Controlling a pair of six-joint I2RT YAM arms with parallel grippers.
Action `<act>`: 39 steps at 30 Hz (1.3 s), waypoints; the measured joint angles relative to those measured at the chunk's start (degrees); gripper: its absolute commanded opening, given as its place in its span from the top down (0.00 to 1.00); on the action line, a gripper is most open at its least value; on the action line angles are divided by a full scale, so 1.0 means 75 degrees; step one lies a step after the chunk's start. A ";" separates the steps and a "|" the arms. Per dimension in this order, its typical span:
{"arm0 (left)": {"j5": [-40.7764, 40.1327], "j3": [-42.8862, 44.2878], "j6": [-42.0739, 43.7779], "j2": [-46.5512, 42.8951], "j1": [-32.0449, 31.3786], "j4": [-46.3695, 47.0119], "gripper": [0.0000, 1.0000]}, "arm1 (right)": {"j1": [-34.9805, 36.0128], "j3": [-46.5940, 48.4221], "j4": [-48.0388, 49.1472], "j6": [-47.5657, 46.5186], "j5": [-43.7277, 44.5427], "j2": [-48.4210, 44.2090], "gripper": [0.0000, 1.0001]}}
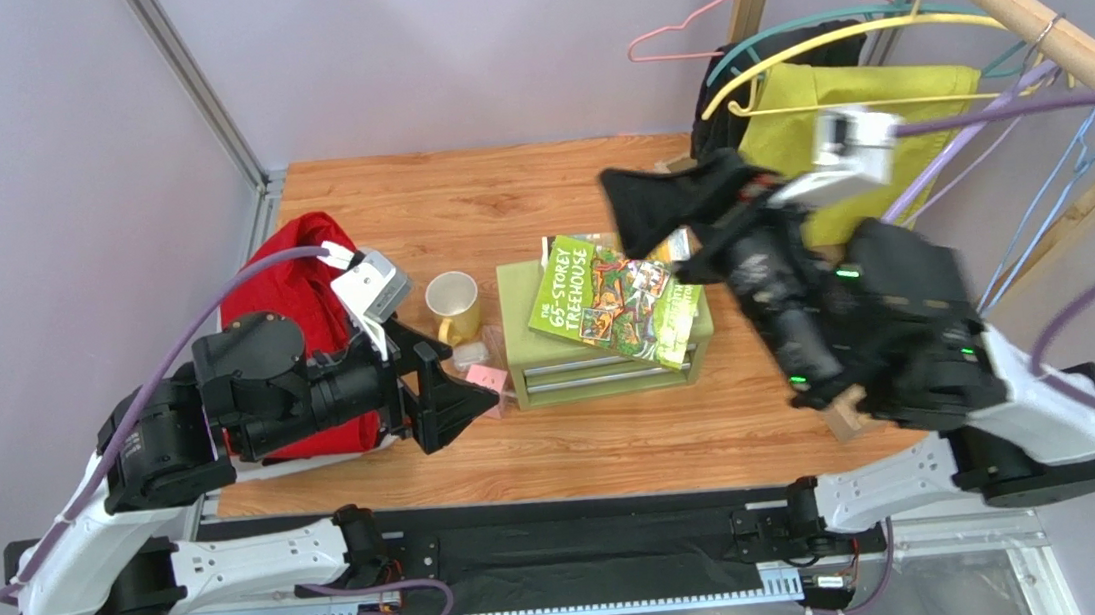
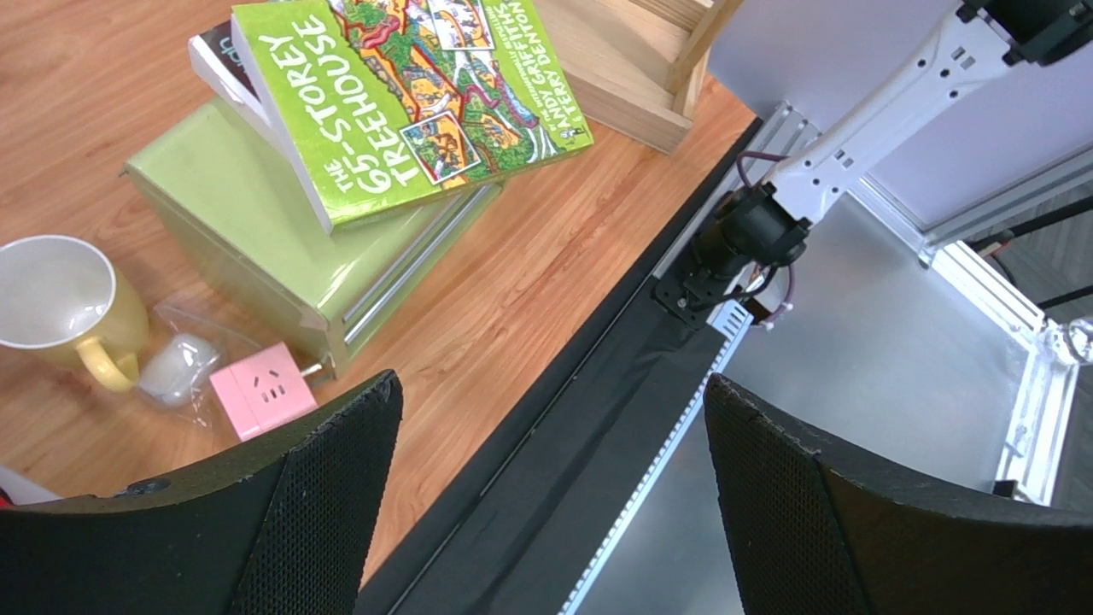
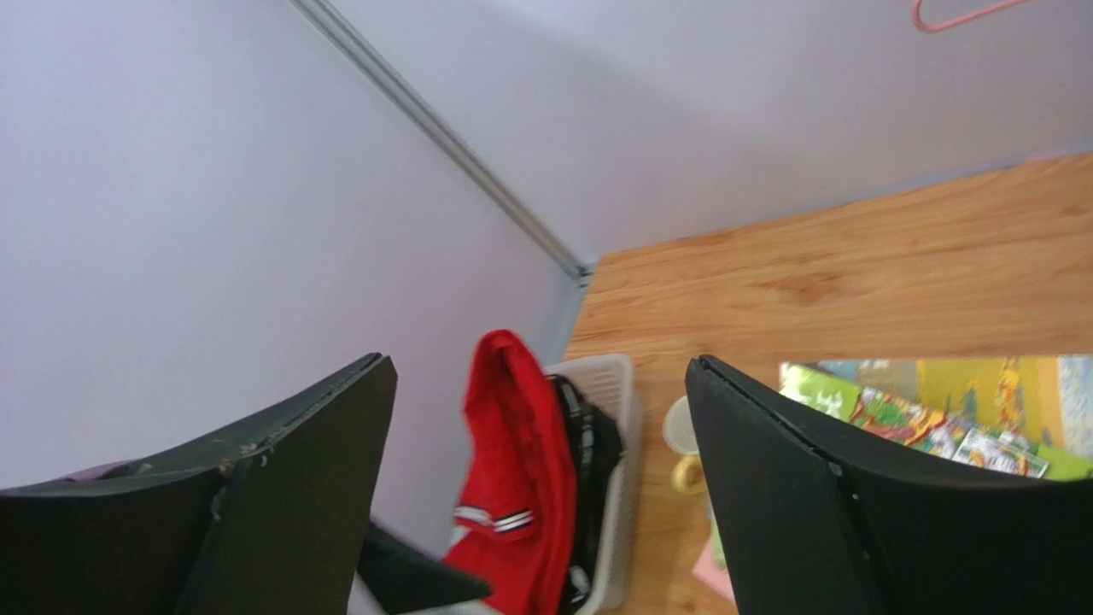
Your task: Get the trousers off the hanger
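Trousers, yellow-green, hang folded over a yellow hanger on the wooden rail at the far right. Red trousers lie heaped in a white basket at the left. The right gripper is raised near the hanger, spread and empty. The left gripper, also spread, holds nothing beside a yellow mug.

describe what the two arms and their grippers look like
Both arms have white link shells with bulky black joint housings and lilac cables looping off them. The left gripper and right gripper each carry two broad black wedge-shaped fingers with a finely textured inner face. A small white-grey camera box sits on each wrist, and small green lights show on the right arm.
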 measured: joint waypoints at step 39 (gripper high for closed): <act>-0.0930 0.0647 -0.0746 0.0565 0.0006 -0.0970 0.09 | -0.8454 0.4881 -0.2250 0.2766 -0.3678 0.5907 0.23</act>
